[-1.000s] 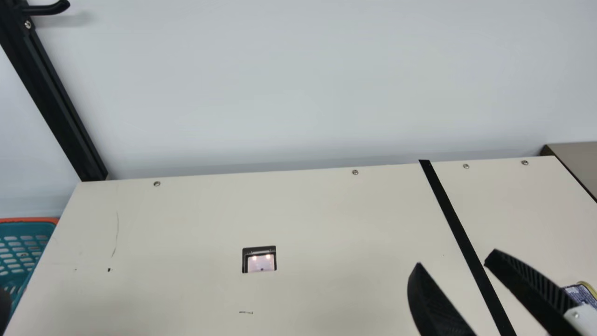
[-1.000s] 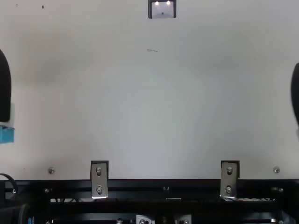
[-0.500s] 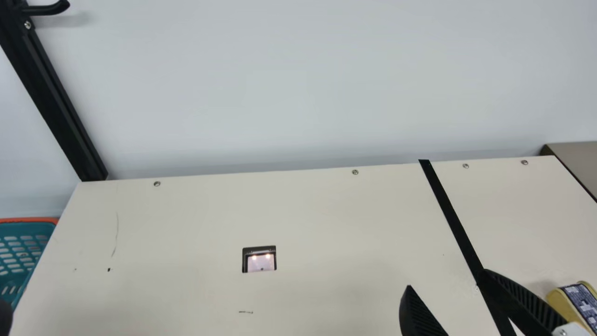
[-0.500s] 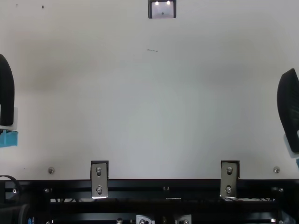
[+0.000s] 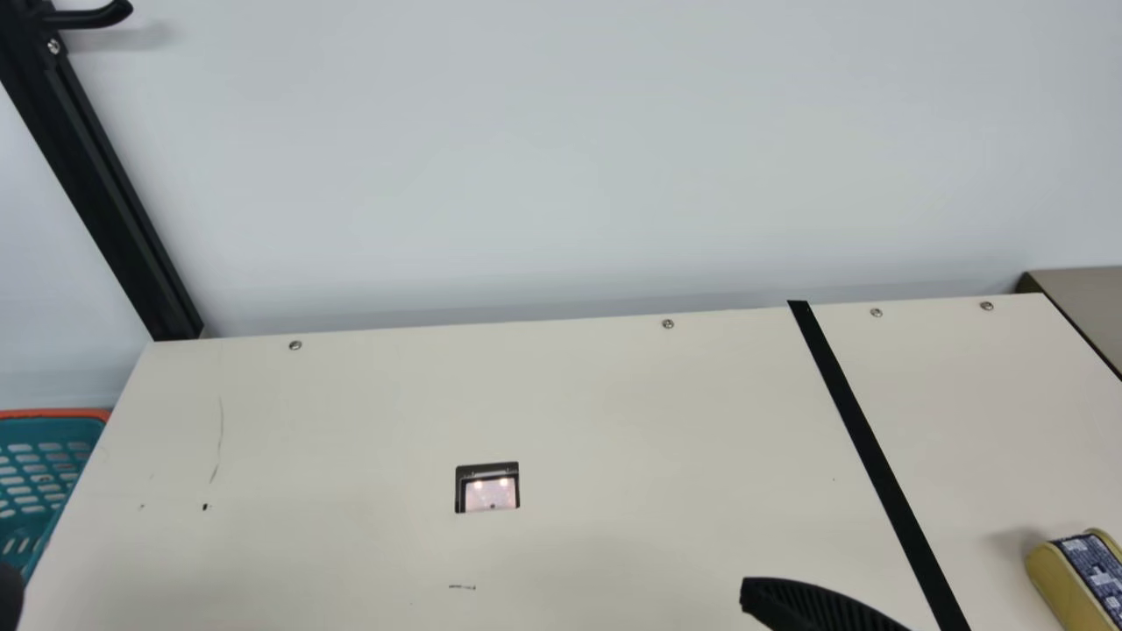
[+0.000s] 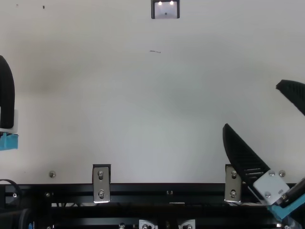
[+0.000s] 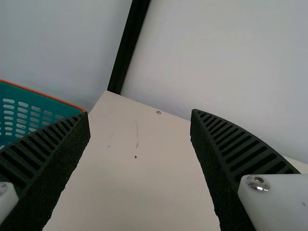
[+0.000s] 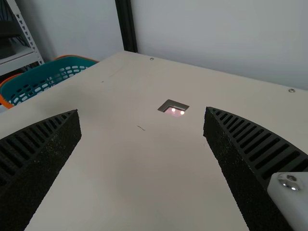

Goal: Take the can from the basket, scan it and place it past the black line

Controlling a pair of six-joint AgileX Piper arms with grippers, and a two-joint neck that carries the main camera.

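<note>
My right gripper (image 6: 252,105) stands open over the table's front right in the top view; its own wrist view shows the right gripper (image 8: 143,113) with nothing between its fingers. At the top view's left edge one finger of my left gripper (image 6: 6,95) shows, and in its wrist view the left gripper (image 7: 140,115) is open and empty. The yellow can (image 5: 1065,583) with a dark label lies right of the black line (image 5: 863,438) in the main view, apart from the grippers. The scanner window (image 5: 491,492) glows in the table. A teal basket (image 5: 39,429) is at the far left.
The cream table (image 5: 614,412) ends at a pale wall (image 5: 596,158) behind. A black post (image 5: 105,184) rises at the back left corner. Metal brackets (image 6: 101,183) line the table's front edge. A grey-brown surface (image 5: 1087,302) adjoins at the right.
My right gripper has drawn back toward the table's front and swung leftward, away from the can, which now shows more fully. The left gripper shifted slightly at first, then stayed still.
</note>
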